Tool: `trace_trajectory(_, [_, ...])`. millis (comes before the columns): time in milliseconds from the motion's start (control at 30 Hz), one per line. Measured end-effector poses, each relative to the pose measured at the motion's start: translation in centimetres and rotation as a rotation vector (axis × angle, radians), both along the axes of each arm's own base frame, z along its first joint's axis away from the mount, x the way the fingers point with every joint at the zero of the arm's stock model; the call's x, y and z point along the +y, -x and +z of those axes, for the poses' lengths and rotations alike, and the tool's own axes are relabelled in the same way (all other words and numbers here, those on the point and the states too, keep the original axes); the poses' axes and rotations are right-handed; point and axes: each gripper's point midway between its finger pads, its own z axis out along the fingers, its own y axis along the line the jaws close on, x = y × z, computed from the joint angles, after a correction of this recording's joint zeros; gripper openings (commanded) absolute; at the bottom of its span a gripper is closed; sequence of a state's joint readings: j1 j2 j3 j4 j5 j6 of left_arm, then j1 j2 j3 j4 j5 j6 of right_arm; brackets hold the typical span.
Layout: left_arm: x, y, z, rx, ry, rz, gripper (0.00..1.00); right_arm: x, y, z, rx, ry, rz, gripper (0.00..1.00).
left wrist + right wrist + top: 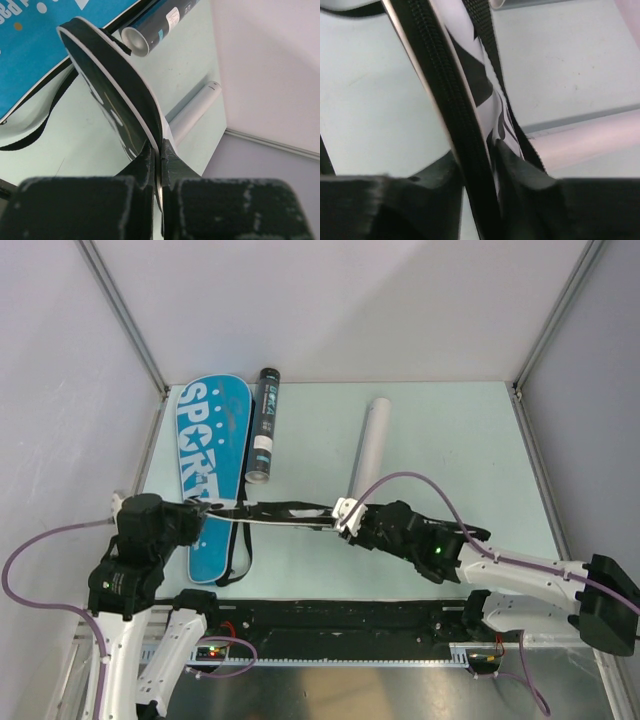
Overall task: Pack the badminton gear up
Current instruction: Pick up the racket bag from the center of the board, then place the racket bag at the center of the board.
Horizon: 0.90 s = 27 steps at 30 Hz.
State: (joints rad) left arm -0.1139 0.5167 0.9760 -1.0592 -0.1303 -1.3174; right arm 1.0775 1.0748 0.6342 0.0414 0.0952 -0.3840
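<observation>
Cover stretches sideways between your tools; left tool pinches one end; right tool straddles the other, grip unclear.

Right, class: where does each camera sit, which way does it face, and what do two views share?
Top external: above and behind, looking down on the table; both arms show.
Left wrist: on the left arm, looking past the left claw clamping the black cover.
Right wrist: behind the right claw, facing that cover's zipper.
Top and left wrist share the white tube.
</observation>
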Motion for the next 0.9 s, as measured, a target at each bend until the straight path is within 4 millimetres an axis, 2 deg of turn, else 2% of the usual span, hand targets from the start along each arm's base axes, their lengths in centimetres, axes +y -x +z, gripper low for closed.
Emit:
trace_trajectory(67, [0.0,0.0,0.1,-0.005,-0.005,-0.003,0.19,0.2,-0.6,0.4,-0.028,-0.001,-0.014,0.04])
trace_trajectory(167, [0.1,-0.1,0.9,-0.029,-0.027,-0.013,0.58,0.3,-0.7,0.9,-0.04,-0.006,-0.022,0.0])
trace_trajectory(200, [0.1,-0.2,1.4,-0.048,-0.035,-0.018,0.68,0.2,-0.8,1.1,-0.042,-0.009,-0.034,0.0])
trace_trajectory(267, [0.1,-0.5,2.5,-0.09,-0.053,-0.033,0.83,-0.2,-1.1,1.5,-0.039,-0.008,-0.066,0.0])
trace_trajectory(333, [0.0,-0.7,3.7,-0.132,-0.073,-0.054,0.91,-0.9,-1.6,2.3,-0.026,-0.013,-0.112,0.0])
trace_trajectory(400, [-0.2,-0.9,5.0,-0.182,-0.097,-0.081,0.97,-1.8,-2.4,3.6,-0.014,-0.036,-0.166,0.0])
trace_trajectory(500, [-0.6,-1.2,6.3,-0.233,-0.133,-0.131,0.99,-4.0,-4.2,6.7,-0.01,-0.114,-0.269,0.0])
trace_trajectory(600, [-1.2,-1.9,6.7,-0.255,-0.174,-0.192,1.0,-7.2,-6.5,10.3,-0.017,-0.215,-0.397,0.0])
trace_trajectory(633, [-1.4,-2.2,6.7,-0.255,-0.185,-0.209,1.0,-7.7,-6.7,11.2,-0.018,-0.243,-0.416,0.0])
trace_trajectory(667, [-1.6,-2.5,6.6,-0.254,-0.2,-0.231,1.0,-9.5,-8.0,12.2,-0.023,-0.27,-0.485,0.0])
trace_trajectory(767, [-2.2,-3.3,5.5,-0.239,-0.24,-0.295,1.0,-13.3,-9.9,14.3,-0.045,-0.327,-0.627,0.0])
trace_trajectory(900, [-2.8,-3.9,3.4,-0.214,-0.299,-0.385,1.0,-18.8,-12.0,14.5,-0.055,-0.328,-0.829,0.0])
